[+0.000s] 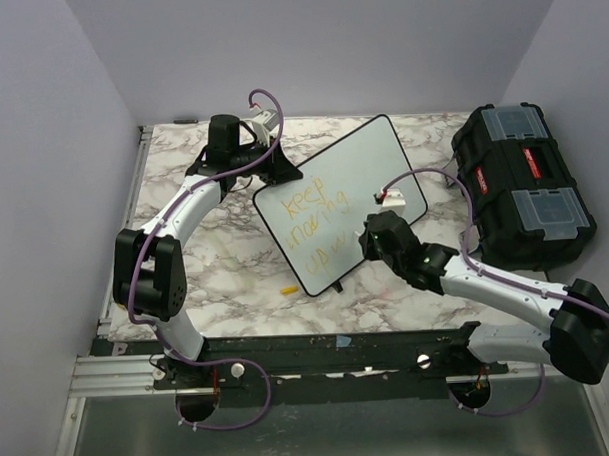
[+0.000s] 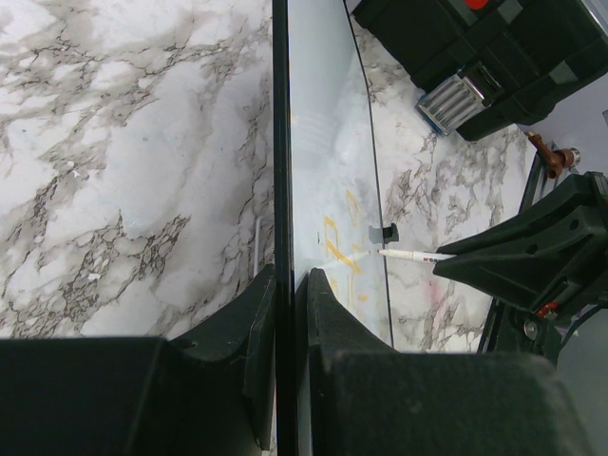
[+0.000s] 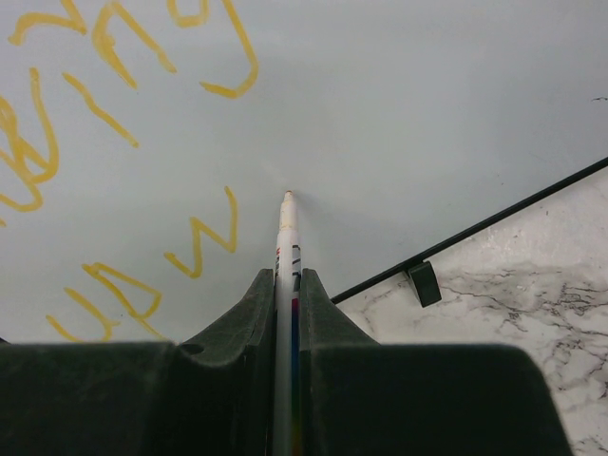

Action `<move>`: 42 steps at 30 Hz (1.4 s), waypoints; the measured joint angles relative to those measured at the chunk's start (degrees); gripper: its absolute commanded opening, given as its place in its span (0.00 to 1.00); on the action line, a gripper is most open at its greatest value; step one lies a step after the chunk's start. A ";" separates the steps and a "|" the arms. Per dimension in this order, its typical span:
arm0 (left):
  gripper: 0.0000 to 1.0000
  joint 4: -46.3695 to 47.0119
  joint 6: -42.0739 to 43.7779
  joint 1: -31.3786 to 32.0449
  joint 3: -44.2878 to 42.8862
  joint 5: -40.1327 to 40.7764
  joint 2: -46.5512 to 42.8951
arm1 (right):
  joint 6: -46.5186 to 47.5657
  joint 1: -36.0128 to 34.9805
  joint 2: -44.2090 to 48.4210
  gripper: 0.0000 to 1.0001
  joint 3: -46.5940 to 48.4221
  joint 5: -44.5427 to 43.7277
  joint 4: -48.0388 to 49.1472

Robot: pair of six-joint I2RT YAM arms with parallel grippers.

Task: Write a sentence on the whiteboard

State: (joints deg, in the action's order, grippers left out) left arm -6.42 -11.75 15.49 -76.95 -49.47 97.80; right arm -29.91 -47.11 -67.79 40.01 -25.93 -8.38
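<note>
Yellow-orange sentence [image 1: 316,220] on white, black-rimmed whiteboard [image 1: 358,171]; white marker [image 3: 286,247]; grey-veined white marble table [image 1: 226,261]; black toolbox [image 1: 523,185] with red labels.

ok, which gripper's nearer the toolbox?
Right. The right gripper holds the marker over the whiteboard's near-right edge, on the toolbox side. The left gripper clamps the far-left edge, with the whiteboard between it and the toolbox.

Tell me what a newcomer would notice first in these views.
The whiteboard mid-table stands out, with faint yellow-orange writing in three lines. The left fingers pinch its edge, while the right fingers hold a white marker, tip at the board beside the bottom line. A black toolbox sits at the far right.
</note>
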 measured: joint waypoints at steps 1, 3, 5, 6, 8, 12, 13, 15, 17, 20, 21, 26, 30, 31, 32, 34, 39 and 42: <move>0.00 0.00 0.00 0.00 0.00 0.00 0.00 | -0.02 0.04 -0.20 0.01 0.11 0.00 0.11; 0.00 0.00 0.00 0.00 0.00 0.00 0.00 | 0.00 0.24 -0.52 0.01 0.35 0.00 0.33; 0.00 0.00 0.00 0.00 0.00 0.00 0.00 | 0.02 0.31 -0.96 0.01 0.81 0.00 0.46; 0.00 0.00 0.00 0.00 0.00 0.00 0.00 | 0.02 0.33 -1.20 0.01 1.05 0.00 0.63; 0.00 0.00 0.00 0.00 0.00 0.00 0.00 | 0.07 0.35 -1.62 0.01 1.42 0.00 0.96; 0.00 -0.02 0.00 0.00 0.00 0.02 0.00 | 0.39 0.35 -2.69 0.01 2.23 0.00 1.11; 0.00 -0.02 0.02 0.00 0.00 0.02 0.00 | 0.50 0.35 -2.82 0.01 2.34 -0.02 1.11; 0.00 -0.02 0.02 -0.02 0.00 0.02 0.00 | 0.57 0.35 -2.84 0.01 2.47 0.02 1.11; 0.00 -0.02 0.00 0.00 0.00 0.02 0.00 | 0.63 0.35 -2.84 0.01 2.51 0.31 1.27; 0.00 -0.02 0.00 0.00 0.00 0.02 0.00 | 0.83 0.37 -2.84 0.01 2.58 0.79 1.36; 0.00 -0.02 0.00 0.00 0.00 0.02 0.00 | 0.90 0.37 -2.82 0.01 2.58 0.98 1.36; 0.00 -0.02 0.00 0.00 0.00 0.02 0.00 | 1.03 0.37 -2.80 0.01 2.58 2.16 1.42; 0.00 -0.02 0.02 -0.02 0.00 0.02 0.00 | 0.98 0.37 -2.62 0.01 2.45 3.56 1.57; 0.00 -0.02 0.02 0.00 0.00 0.04 0.00 | 0.98 0.37 -2.49 0.01 2.25 3.96 1.75; 0.00 -0.02 0.02 -0.02 0.00 0.04 0.00 | 0.92 0.37 -2.34 0.01 2.01 4.35 1.97; 0.00 -0.04 0.02 -0.02 0.00 0.04 0.00 | 0.76 0.37 -2.01 0.01 1.53 4.87 2.34; 0.00 -0.02 0.02 -0.02 0.00 0.04 0.00 | -0.15 0.37 -1.05 0.01 0.24 6.19 2.78; 0.00 -0.02 0.00 -0.02 0.00 0.04 0.00 | -0.52 0.37 -0.55 0.01 -0.48 6.78 2.73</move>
State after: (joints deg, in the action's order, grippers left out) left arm -6.44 -11.75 15.46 -76.95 -49.43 97.80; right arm -30.44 -46.74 -68.34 39.53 -19.16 -5.65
